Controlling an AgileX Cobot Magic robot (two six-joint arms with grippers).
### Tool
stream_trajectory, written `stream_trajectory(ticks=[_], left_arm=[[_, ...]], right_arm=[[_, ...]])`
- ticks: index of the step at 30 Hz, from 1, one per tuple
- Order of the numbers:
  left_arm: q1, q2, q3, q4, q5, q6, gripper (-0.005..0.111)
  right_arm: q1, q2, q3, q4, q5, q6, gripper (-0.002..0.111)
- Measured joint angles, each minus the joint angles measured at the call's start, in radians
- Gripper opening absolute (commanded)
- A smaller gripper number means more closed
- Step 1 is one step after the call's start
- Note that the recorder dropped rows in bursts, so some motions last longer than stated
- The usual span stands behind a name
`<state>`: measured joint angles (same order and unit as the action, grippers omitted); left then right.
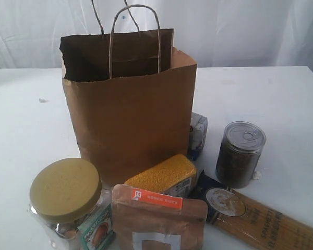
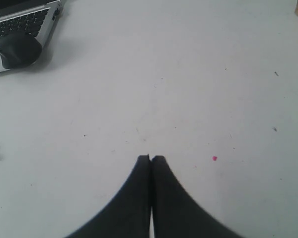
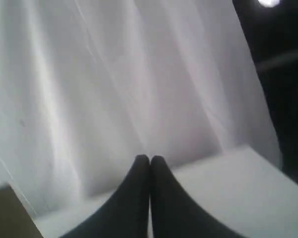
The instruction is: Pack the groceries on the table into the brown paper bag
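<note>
Plainly, the brown paper bag (image 1: 130,120) stands upright on the white table (image 1: 26,125) with its mouth open and its two twisted handles (image 1: 134,36) rising above the rim; all the groceries that show are outside it, gathered at its front and right side in the exterior view. The clear jar with olive-yellow lid (image 1: 68,200) stands nearest the camera on the left; just beside it is the brown pouch with orange label (image 1: 159,221), upright; behind the pouch the yellow-grain bottle (image 1: 164,175) lies tilted, close against the bag's lower front. The long spaghetti pack (image 1: 261,219) lies flat, running from beside the bottle towards the lower right; the dark pull-tab can (image 1: 240,153) stands upright behind it, apart from the bag; the small white-blue carton (image 1: 198,133) sits just beside the bag's right edge, partly hidden by it.

The left hand (image 2: 150,157) has its two dark fingers pressed together with nothing between them; it hangs over bare table, a tiny pink speck (image 2: 214,158) near it and a laptop (image 2: 20,20) with a dark rounded object (image 2: 17,49) well apart. The right hand (image 3: 150,157) is likewise closed and empty, pointing towards a white curtain (image 3: 89,74) beyond the table's edge; a brown corner (image 3: 5,213) shows in that view, too little to say what it is.
</note>
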<state>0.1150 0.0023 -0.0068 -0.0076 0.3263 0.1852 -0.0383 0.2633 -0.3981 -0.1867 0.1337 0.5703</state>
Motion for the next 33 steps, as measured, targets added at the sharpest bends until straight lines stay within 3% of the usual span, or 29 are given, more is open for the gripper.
stream_trajectory(ticks=[4,11,13,25,33], left_arm=[[0.0,0.0,0.0,0.0,0.0,0.0,0.0],[0.0,0.0,0.0,0.0,0.0,0.0,0.0],[0.0,0.0,0.0,0.0,0.0,0.0,0.0],[0.0,0.0,0.0,0.0,0.0,0.0,0.0],[0.0,0.0,0.0,0.0,0.0,0.0,0.0]], right_arm=[[0.0,0.173,-0.005,0.028,0.258,-0.148,0.0],[0.0,0.495,-0.059,0.345,0.606,-0.661,0.0],[0.002,0.559,-0.099,0.398,0.66,-0.728,0.0],[0.119,0.757,-0.142,0.434,0.64,-0.82,0.0],[0.128,0.759,-0.14,0.479,0.626,-0.824,0.0]])
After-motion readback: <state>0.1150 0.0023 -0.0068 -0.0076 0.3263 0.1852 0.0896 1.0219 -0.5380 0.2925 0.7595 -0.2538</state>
